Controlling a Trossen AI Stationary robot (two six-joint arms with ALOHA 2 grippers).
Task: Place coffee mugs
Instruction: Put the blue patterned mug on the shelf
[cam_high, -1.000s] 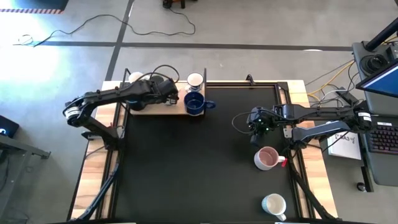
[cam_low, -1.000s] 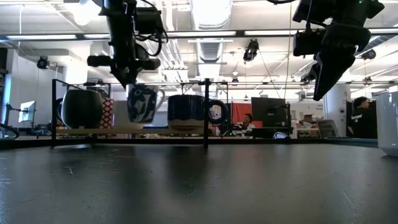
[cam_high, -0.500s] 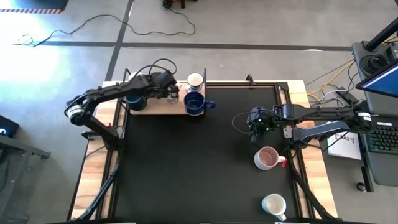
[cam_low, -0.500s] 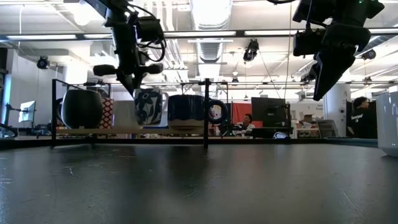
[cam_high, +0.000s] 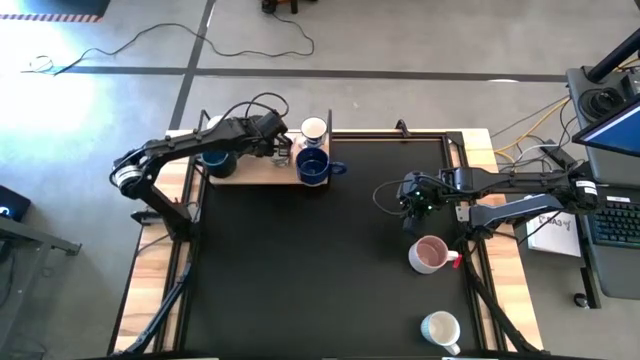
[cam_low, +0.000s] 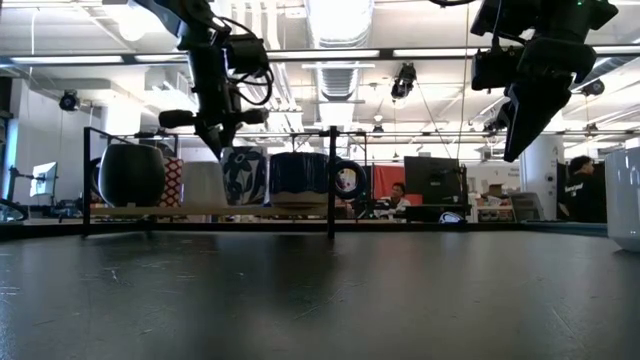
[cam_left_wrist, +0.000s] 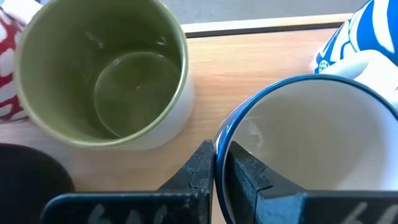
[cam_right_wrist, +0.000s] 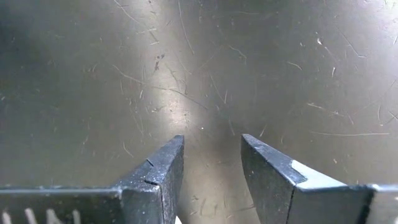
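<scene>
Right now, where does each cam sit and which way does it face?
High: overhead, straight down; both arms, wooden tray.
Low: tabletop level, across to tray; arms hang from above.
Left wrist: left end effector shut on blue-rimmed mug, beside olive-green mug.
Right wrist: open right end effector over bare mat.
Shared: blue-rimmed mug in low and left wrist.

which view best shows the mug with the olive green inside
The left wrist view: the olive-green mug is at the upper left of the frame, open top and inside plainly visible on the wooden shelf. In the high view the left arm covers most of that spot. The low view shows the mugs side-on only, so its inside is hidden. The right wrist view shows only table.
</scene>
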